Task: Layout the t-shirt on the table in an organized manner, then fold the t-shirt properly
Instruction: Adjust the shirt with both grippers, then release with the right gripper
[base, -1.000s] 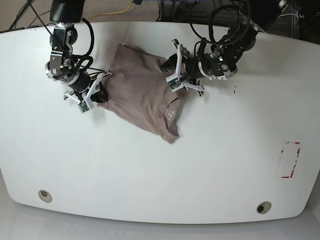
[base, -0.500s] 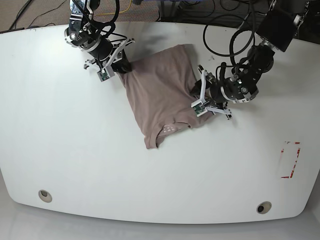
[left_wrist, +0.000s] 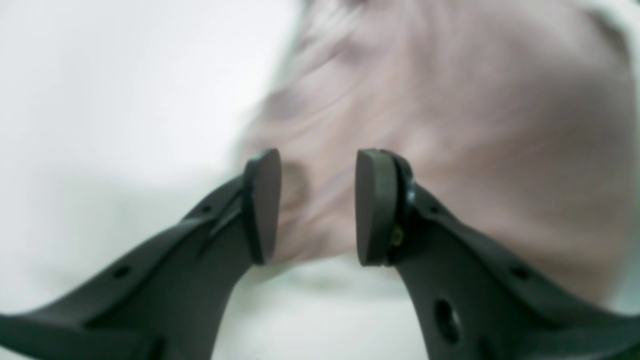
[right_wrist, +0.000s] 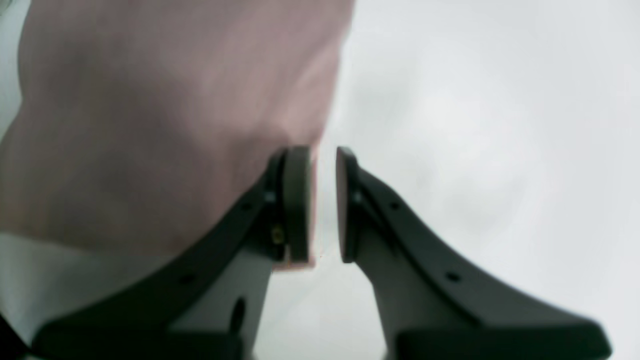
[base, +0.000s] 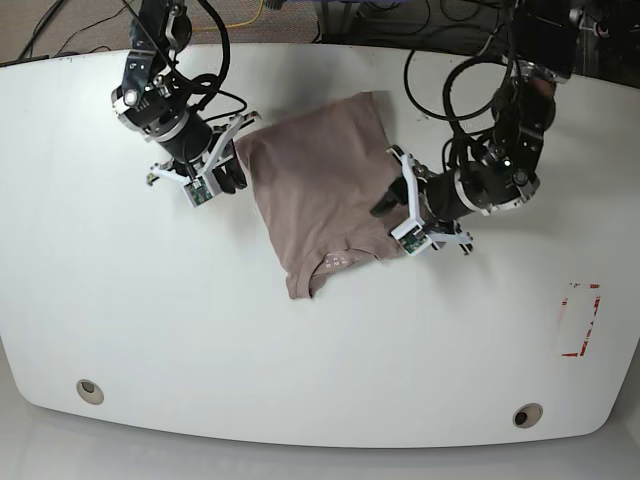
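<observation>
Lying rumpled on the table, the t-shirt is flanked by both claws. Left claw, at 3 o'clock, gapes empty; right claw, at 9 o'clock, stands narrowly parted, holding nothing.

Dark cables and a yellow cord lie behind.

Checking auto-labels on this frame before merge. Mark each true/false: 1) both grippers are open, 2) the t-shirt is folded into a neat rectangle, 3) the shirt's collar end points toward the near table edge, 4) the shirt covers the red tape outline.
1) True: the left gripper and right gripper both show a gap between the fingers, with no cloth clamped.
2) False: the t-shirt lies as a rumpled, skewed shape, not yet laid out.
3) True: the collar faces the near edge of the table.
4) False: the red tape outline sits far from the shirt, uncovered.
</observation>
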